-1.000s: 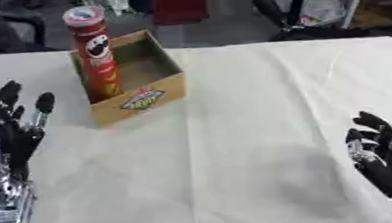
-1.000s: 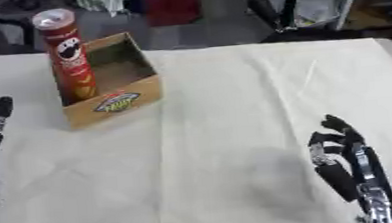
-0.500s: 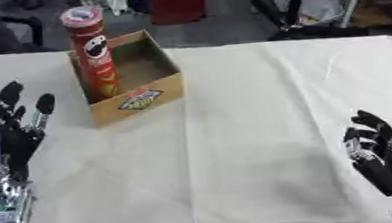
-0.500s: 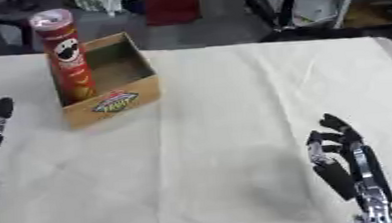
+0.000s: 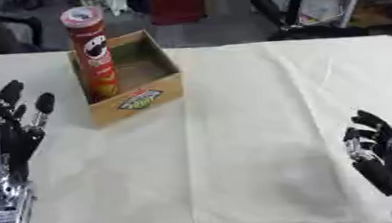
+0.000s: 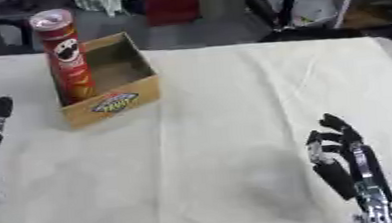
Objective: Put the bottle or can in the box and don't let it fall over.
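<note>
Red can (image 5: 92, 51) upright inside box (image 5: 151, 91) on desk (image 5: 261, 108). Left hand (image 5: 10, 135) and right hand (image 6: 348, 164) released, fingers curved, holding nothing.

I see even, fairly bright light on the cream cloth-covered table (image 5: 262, 128); shadows are faint, everything looks soft and blurred, and the background clutter is darker.

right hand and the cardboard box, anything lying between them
Nothing: only bare cream tablecloth lies between the right hand and the brown cardboard box, clearest in the right eye view.
</note>
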